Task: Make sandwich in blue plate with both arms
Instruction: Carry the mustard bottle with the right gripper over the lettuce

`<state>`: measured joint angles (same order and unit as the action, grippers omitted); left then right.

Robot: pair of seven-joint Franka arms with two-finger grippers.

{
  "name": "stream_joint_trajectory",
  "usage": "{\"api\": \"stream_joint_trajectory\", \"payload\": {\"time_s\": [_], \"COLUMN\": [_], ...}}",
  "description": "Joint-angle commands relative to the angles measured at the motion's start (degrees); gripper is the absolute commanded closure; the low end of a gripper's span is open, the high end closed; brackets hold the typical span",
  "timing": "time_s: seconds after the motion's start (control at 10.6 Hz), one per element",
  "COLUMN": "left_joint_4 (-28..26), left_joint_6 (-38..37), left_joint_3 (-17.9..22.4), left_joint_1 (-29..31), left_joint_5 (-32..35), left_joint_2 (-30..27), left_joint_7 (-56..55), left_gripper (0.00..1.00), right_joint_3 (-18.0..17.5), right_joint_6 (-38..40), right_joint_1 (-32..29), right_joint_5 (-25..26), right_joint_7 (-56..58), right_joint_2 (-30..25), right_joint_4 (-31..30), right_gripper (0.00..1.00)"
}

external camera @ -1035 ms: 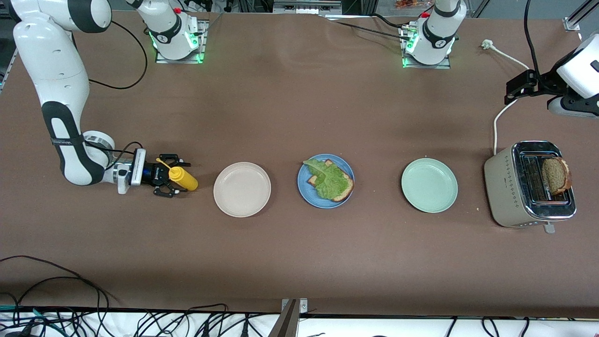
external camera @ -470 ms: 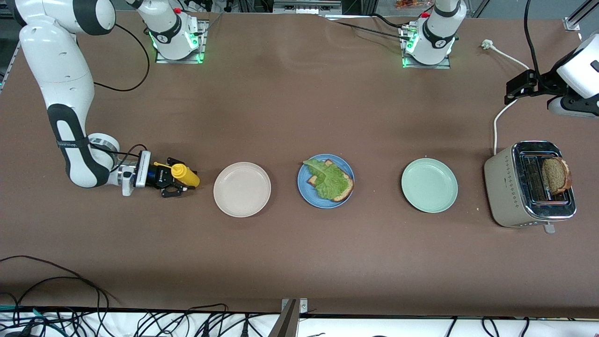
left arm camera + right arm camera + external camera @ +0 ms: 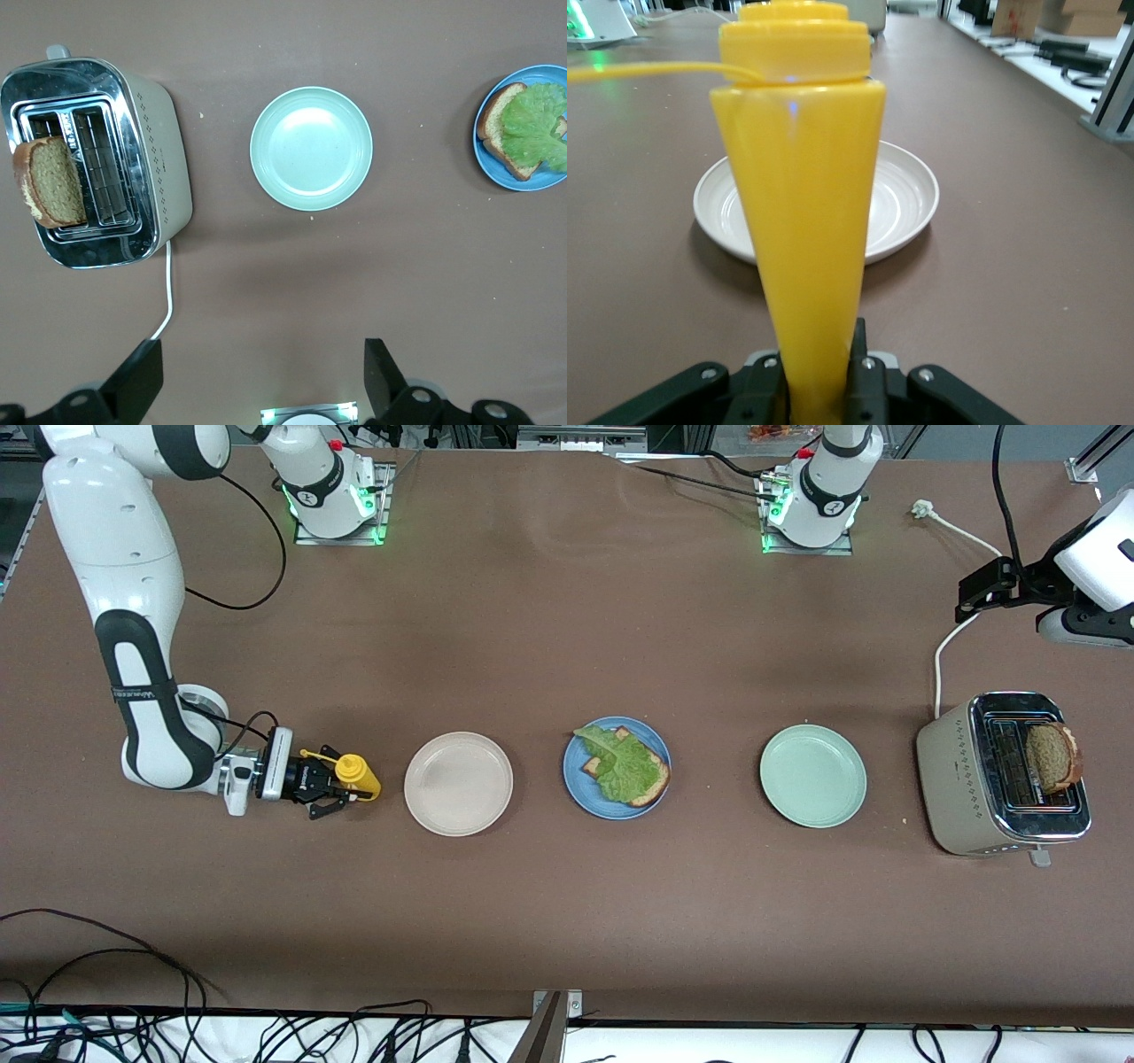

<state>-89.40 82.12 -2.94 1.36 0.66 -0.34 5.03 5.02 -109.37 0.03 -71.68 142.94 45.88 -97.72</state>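
Observation:
The blue plate [image 3: 576, 790] lies mid-table and holds one brown bread slice [image 3: 653, 784] with a green lettuce leaf [image 3: 623, 764] on top. Both show in the left wrist view too, the plate [image 3: 523, 184] and the lettuce [image 3: 542, 124]. A second bread slice [image 3: 1052, 757] stands in the toaster [image 3: 961, 779]. At the right arm's end of the table my right gripper [image 3: 335, 784] is shut on a yellow squeeze bottle [image 3: 358, 775]; its fingers press the bottle's [image 3: 806, 221] sides. My left gripper [image 3: 979, 592] hangs open and empty, high over the toaster's end.
A beige-white plate [image 3: 458, 783] lies between the yellow bottle and the blue plate. A pale mint-green plate [image 3: 812, 775] sits between the blue plate and the toaster. The toaster's white cable [image 3: 941, 651] runs toward the left arm's base.
My right gripper's jaws have closed onto the yellow bottle, and hand and bottle have shifted slightly toward the beige-white plate. The left arm has not moved.

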Motion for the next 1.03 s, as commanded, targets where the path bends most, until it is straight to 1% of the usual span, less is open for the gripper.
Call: {"api": "stream_joint_trajectory", "payload": {"time_s": [0.0, 0.09, 0.19, 0.28, 0.38, 0.47, 0.56, 0.66, 0.75, 0.85, 0.94], "left_joint_4": [1.5, 1.5, 1.5, 1.5, 1.5, 1.5, 1.5, 1.5, 1.5, 1.5, 1.5], "left_joint_6": [-1.3, -1.3, -1.3, -1.3, -1.3, -1.3, -1.3, -1.3, -1.3, -1.3, -1.3], "left_joint_3": [0.0, 0.0, 0.0, 0.0, 0.0, 0.0, 0.0, 0.0, 0.0, 0.0, 0.0], "left_joint_1": [-0.1, -0.1, -0.1, -0.1, -0.1, -0.1, -0.1, -0.1, -0.1, -0.1, -0.1], "left_joint_5": [1.1, 1.1, 1.1, 1.1, 1.1, 1.1, 1.1, 1.1, 1.1, 1.1, 1.1], "left_joint_2": [0.5, 0.5, 0.5, 0.5, 0.5, 0.5, 0.5, 0.5, 0.5, 0.5, 0.5], "left_joint_7": [0.2, 0.2, 0.2, 0.2, 0.2, 0.2, 0.2, 0.2, 0.2, 0.2, 0.2], "left_gripper": [0.00, 0.00, 0.00, 0.00, 0.00, 0.00, 0.00, 0.00, 0.00, 0.00, 0.00], "right_joint_3": [3.4, 4.5, 6.4, 9.6, 14.8, 18.8, 21.7, 23.3, 25.6, 27.7, 28.0], "right_joint_6": [-4.2, -4.3, -5.0, -5.9, -6.3, -6.4, -6.4, -6.4, -6.5, -6.3, -6.3], "right_joint_1": [6.9, 8.9, 12.0, 16.6, 23.3, 28.9, 33.2, 36.6, 40.6, 44.8, 47.9], "right_joint_5": [9.9, 12.1, 15.7, 18.4, 20.4, 21.7, 22.8, 24.5, 27.8, 33.0, 39.2], "right_joint_7": [-20.4, -25.1, -30.9, -36.4, -43.0, -47.9, -52.0, -55.8, -60.6, -67.1, -74.7], "right_joint_2": [-8.9, -10.7, -12.6, -14.1, -15.1, -15.5, -15.5, -15.6, -15.7, -15.7, -15.7], "right_joint_4": [-3.2, -3.2, -3.1, -3.0, -2.8, -2.7, -2.5, -2.3, -1.6, 0.0, 1.4], "right_gripper": [1.00, 1.00, 1.00, 1.00, 1.00, 1.00, 1.00, 1.00, 1.00, 1.00, 1.00]}}
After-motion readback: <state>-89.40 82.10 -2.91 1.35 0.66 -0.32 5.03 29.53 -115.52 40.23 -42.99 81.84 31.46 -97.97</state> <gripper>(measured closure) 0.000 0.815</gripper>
